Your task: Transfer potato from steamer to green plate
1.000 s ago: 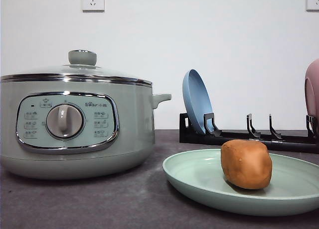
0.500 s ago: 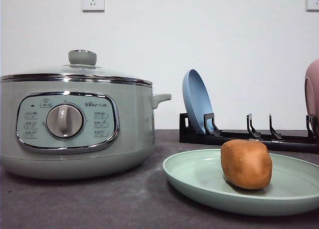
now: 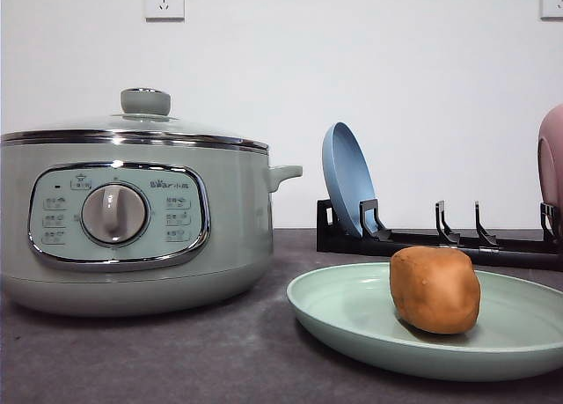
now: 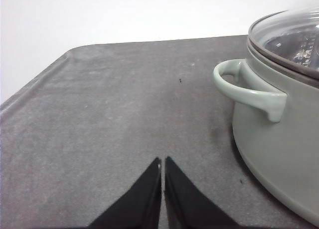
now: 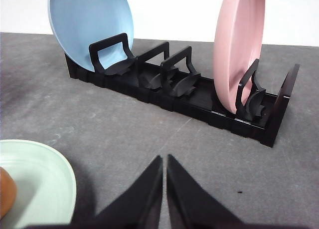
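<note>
With the potato [image 3: 435, 290] already sitting on the green plate [image 3: 352, 320] and the steamer [image 3: 132, 219] lidded, your job looks finished, so the risks from here are the ones you cause yourself. The potato stands on a narrow end, near the plate's middle; knock the plate's rim or shake the table [image 3: 176, 360] and it could tip and roll across the shallow dish, maybe over the low edge. The left gripper [image 4: 163, 161] rests low above the table just beside the steamer's side handle [image 4: 249, 92], jaws pressed together on nothing; swing that arm carelessly and you clip the handle. The right gripper [image 5: 165, 159] also has its jaws together and empty, between the plate's rim and the rack [image 5: 199, 102] holding the blue plate [image 5: 89, 27] and pink plate [image 5: 239, 44]; a forward lurch would strike the rack.

The potato looks orange-brown, lumpy, matte and whole, with no visible dents or marks, touching only the plate floor.
</note>
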Controlling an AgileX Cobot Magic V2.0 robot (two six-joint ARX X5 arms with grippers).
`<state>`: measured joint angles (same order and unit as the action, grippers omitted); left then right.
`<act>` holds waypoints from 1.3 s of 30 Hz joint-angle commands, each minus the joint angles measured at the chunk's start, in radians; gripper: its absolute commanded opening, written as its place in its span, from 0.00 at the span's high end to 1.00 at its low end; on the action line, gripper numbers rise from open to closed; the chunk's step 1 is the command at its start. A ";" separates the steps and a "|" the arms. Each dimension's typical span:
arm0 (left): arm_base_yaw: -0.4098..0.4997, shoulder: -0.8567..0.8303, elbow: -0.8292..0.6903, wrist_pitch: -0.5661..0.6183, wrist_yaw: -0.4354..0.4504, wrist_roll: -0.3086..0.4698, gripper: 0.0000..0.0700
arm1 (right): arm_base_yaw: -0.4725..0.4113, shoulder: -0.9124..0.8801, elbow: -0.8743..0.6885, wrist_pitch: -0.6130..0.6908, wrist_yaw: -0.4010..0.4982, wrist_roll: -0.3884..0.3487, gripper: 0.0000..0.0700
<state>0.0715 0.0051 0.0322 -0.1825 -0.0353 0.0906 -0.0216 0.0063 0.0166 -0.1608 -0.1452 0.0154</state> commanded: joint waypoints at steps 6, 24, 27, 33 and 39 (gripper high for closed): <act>0.000 -0.002 -0.020 -0.005 -0.003 -0.002 1.00 | -0.001 -0.003 -0.004 0.005 0.000 0.014 1.00; 0.000 -0.002 -0.020 -0.004 -0.003 -0.002 1.00 | -0.001 -0.003 -0.004 0.005 0.000 0.014 1.00; 0.000 -0.002 -0.020 -0.005 -0.003 -0.002 1.00 | -0.001 -0.003 -0.004 0.005 0.000 0.014 1.00; 0.000 -0.002 -0.020 -0.005 -0.003 -0.002 1.00 | -0.001 -0.003 -0.004 0.005 0.000 0.014 1.00; 0.000 -0.002 -0.020 -0.005 -0.003 -0.002 1.00 | -0.001 -0.003 -0.004 0.005 0.000 0.014 1.00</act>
<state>0.0715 0.0051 0.0322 -0.1825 -0.0353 0.0906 -0.0216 0.0063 0.0166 -0.1608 -0.1452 0.0154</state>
